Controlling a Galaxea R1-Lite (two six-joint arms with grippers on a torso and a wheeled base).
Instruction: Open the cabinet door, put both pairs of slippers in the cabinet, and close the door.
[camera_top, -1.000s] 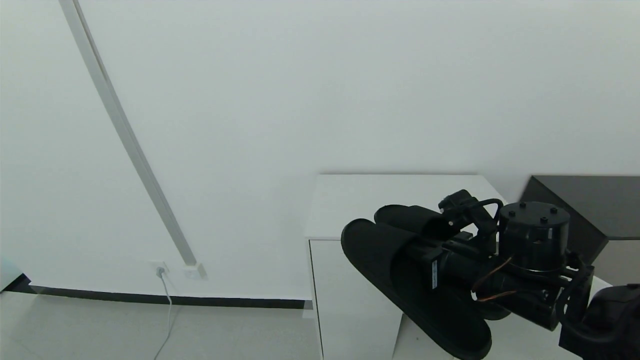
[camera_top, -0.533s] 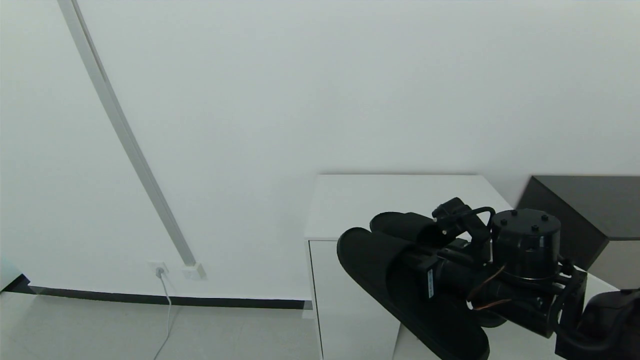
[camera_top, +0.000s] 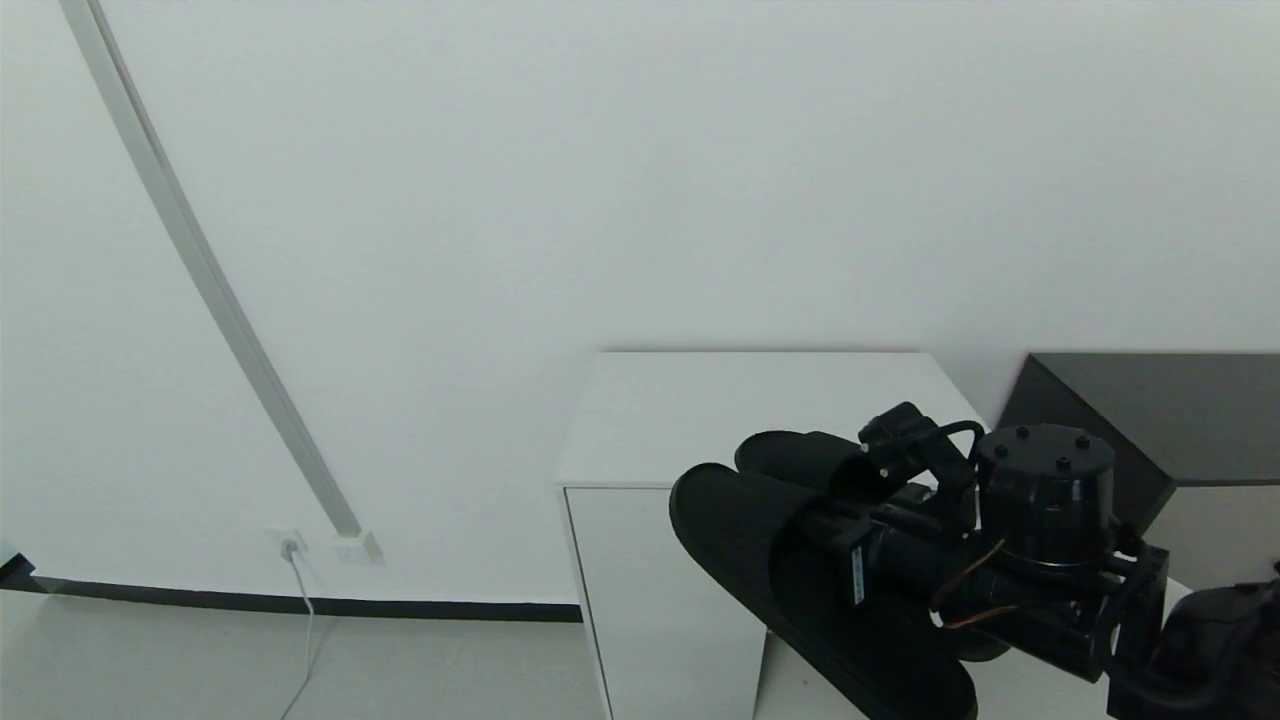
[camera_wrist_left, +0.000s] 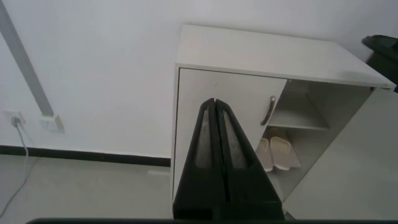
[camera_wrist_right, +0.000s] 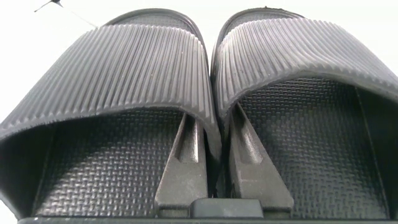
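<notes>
Right gripper (camera_wrist_right: 214, 134) is clenched on the black slippers (camera_wrist_right: 143, 74). One finger (camera_wrist_right: 183, 155) sits inside each slipper, and the two inner side walls are pinched together between them. In the head view we see the black slippers (camera_top: 800, 560) held in the air side by side, toes pointing away from the wrist. They are in front of the cabinet (camera_top: 700, 420), level with its top front edge, not inside it. Left gripper (camera_wrist_left: 214, 109) is closed on nothing, fingers pressed flat together, pointing toward the cabinet front. One door (camera_wrist_left: 217, 124) is closed, with its handle (camera_wrist_left: 268, 111) at the inner edge. The bay next to it stands open. In that bay the pale slippers (camera_wrist_left: 278, 152) sit side by side under the shelf (camera_wrist_left: 301, 119). A socket (camera_top: 289, 546) is low on the wall well to the left of the cabinet, with a cable (camera_top: 305, 640) hanging to the floor.
</notes>
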